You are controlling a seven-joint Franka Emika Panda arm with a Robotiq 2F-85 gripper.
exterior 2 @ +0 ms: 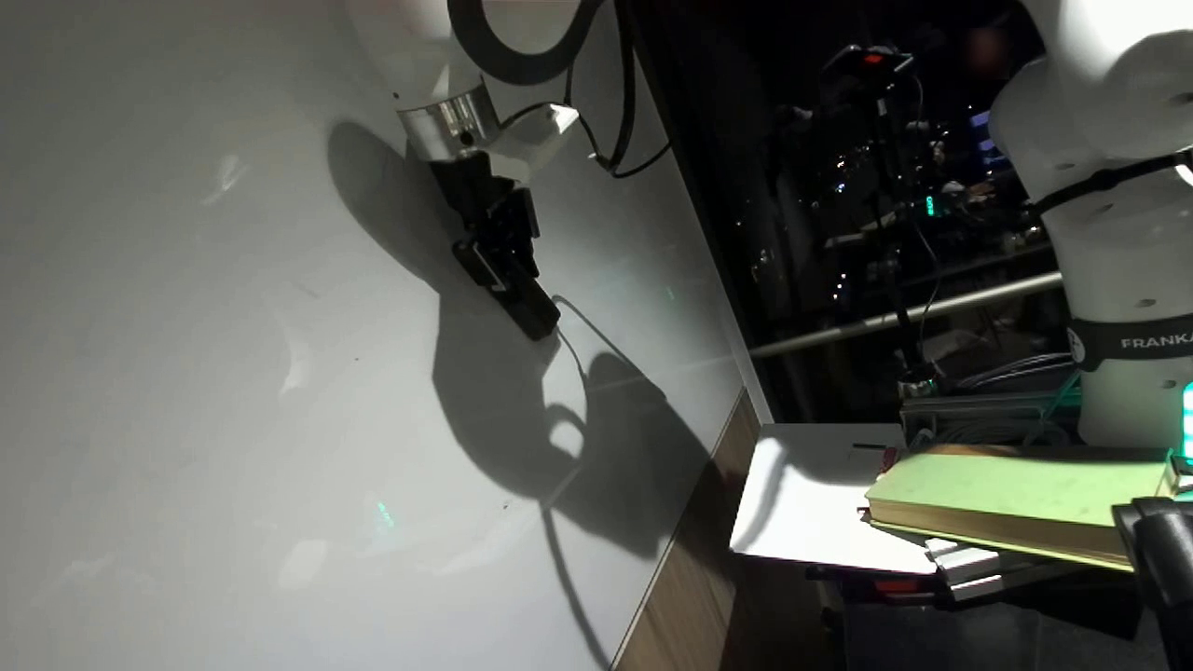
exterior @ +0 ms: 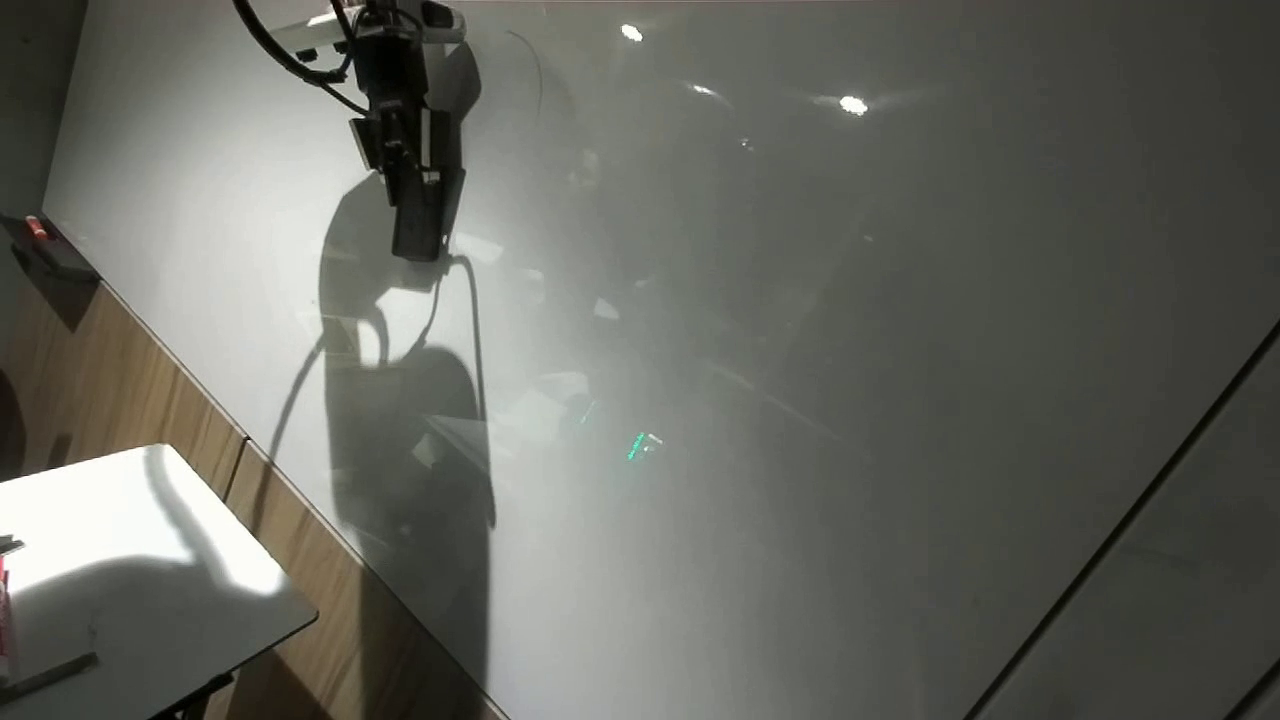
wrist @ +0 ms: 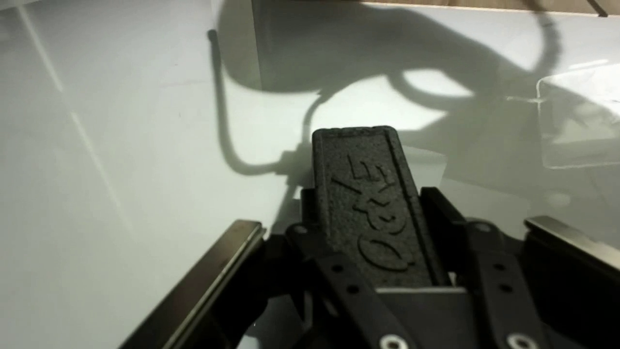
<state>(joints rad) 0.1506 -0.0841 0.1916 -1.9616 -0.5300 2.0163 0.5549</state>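
Note:
My gripper [wrist: 372, 206] is shut on a dark grey oblong block [wrist: 373, 194] with raised or cut lettering on its face. The block is clasped between the two fingers and sticks out past their tips. In both exterior views the gripper [exterior: 408, 175] [exterior 2: 503, 270] points down, with the dark block [exterior: 418, 232] [exterior 2: 533, 309] at its end. The block is close to a large glossy white board [exterior: 750, 350], which also shows in the wrist view [wrist: 121, 145]. I cannot tell whether the block touches it. The arm's shadow falls on the board around the block.
Wood panelling [exterior: 150, 370] borders the board. A dark holder [exterior: 65, 255] with a red marker [exterior: 36, 228] sits at its edge. A small white table [exterior: 150, 560] stands nearby. A thick green book [exterior 2: 1016, 489] lies beside a white arm section marked FRANKA [exterior 2: 1128, 280].

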